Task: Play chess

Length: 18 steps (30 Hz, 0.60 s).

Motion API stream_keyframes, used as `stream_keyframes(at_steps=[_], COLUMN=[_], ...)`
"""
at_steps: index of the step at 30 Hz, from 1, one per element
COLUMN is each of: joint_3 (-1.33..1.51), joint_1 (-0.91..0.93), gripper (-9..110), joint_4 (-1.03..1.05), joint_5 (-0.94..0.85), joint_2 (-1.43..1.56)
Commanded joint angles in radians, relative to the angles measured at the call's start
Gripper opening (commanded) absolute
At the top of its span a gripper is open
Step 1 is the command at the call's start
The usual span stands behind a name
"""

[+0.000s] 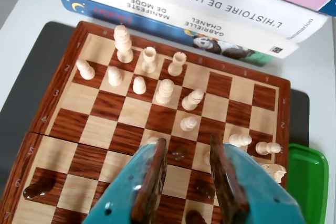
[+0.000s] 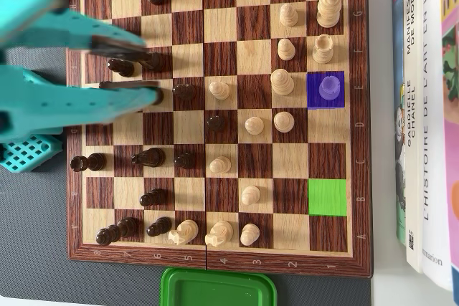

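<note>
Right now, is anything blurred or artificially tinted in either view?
Overhead view: the hand and arm are motion-blurred or out of focus; one square is overlaid purple, another green. Wrist view: the hand up close is soft, the chessboard sharp.

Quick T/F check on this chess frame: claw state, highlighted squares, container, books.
1. The claw is open and empty. True.
2. The purple square is bare. False: a light piece stands on it.
3. The green square has no piece on it. True.
4. The green container sits on the chessboard. False: it lies off the edge, beside the board.
5. Books lie along one side of the board. True.
</note>
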Motion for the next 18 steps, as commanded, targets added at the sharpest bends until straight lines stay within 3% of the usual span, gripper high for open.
stream_keyframes(at_steps=[1, 18], joint_3=[-0.092, -0.471], joint_1=[0.003, 0.011], gripper=[13, 13], joint_4=[0.002, 0.002], joint_5=[-0.003, 0.005], joint_2=[-0.087, -0.667])
